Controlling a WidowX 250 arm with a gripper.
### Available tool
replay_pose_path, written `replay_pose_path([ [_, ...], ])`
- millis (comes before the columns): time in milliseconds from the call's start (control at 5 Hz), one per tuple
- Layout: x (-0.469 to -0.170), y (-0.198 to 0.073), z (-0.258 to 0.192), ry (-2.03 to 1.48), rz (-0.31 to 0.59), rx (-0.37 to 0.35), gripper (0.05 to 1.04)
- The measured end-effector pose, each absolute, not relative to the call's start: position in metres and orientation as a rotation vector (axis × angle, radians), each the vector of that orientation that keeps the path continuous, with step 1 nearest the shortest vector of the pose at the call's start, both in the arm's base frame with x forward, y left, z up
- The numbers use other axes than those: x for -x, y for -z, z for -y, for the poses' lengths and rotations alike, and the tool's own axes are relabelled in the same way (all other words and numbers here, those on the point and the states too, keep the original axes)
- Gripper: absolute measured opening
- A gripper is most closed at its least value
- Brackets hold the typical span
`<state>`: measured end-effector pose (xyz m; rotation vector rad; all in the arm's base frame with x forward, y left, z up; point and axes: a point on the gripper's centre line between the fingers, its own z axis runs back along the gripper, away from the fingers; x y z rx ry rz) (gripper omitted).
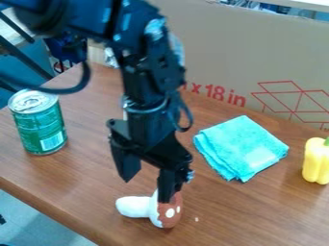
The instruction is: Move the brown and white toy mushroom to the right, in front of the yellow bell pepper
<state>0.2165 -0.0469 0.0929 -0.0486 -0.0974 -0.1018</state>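
Hanging with fingers [168, 185] spread, one at the mushroom [170, 215] lying sideways, so letting the worktop [93, 175] support it near the front edge.

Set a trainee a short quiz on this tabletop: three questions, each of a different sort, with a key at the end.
1. Multiple choice: which thing is nearest the gripper?
A) the pepper
B) the mushroom
C) the cardboard box

2. True or false: the can stands upright on the table.

3. Fill in the missing word: the blue cloth is ______, not spread out in a single layer.

Key: 1. B; 2. True; 3. folded
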Motion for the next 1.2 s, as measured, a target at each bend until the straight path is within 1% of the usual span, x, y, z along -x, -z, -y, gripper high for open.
replay_pose_path([
  [200, -0.219, -0.081, 0.039, 0.095, 0.148, 0.075, 1.002],
  [400, -0.228, -0.07, 0.038, 0.111, 0.172, 0.084, 1.002],
  [600, -0.235, -0.065, 0.043, 0.106, 0.199, 0.1, 1.002],
  [800, -0.24, -0.059, 0.05, 0.1, 0.204, 0.125, 1.002],
  [1000, -0.24, -0.051, 0.054, 0.084, 0.189, 0.121, 1.002],
  [1200, -0.246, -0.039, 0.056, 0.059, 0.194, 0.107, 0.952],
])
